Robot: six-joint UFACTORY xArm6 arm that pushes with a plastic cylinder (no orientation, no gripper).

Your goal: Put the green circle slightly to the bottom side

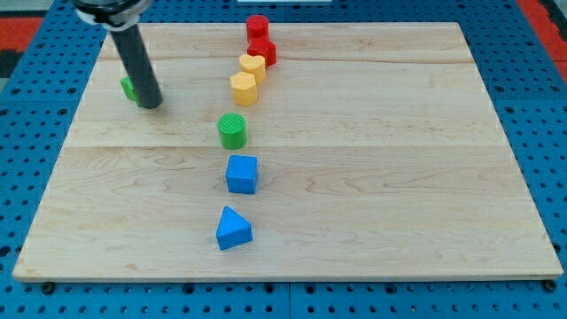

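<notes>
The green circle (232,130), a short green cylinder, stands near the middle of the wooden board (399,159), left of centre. My tip (151,104) rests on the board at the upper left, well to the left of and slightly above the green circle. A second green block (128,88) sits right behind the rod, mostly hidden by it; its shape cannot be made out.
A blue cube (242,174) and a blue triangular block (233,229) lie below the green circle. Two yellow blocks (244,89) (252,66) and two red blocks (262,50) (257,27) line up above it toward the top edge.
</notes>
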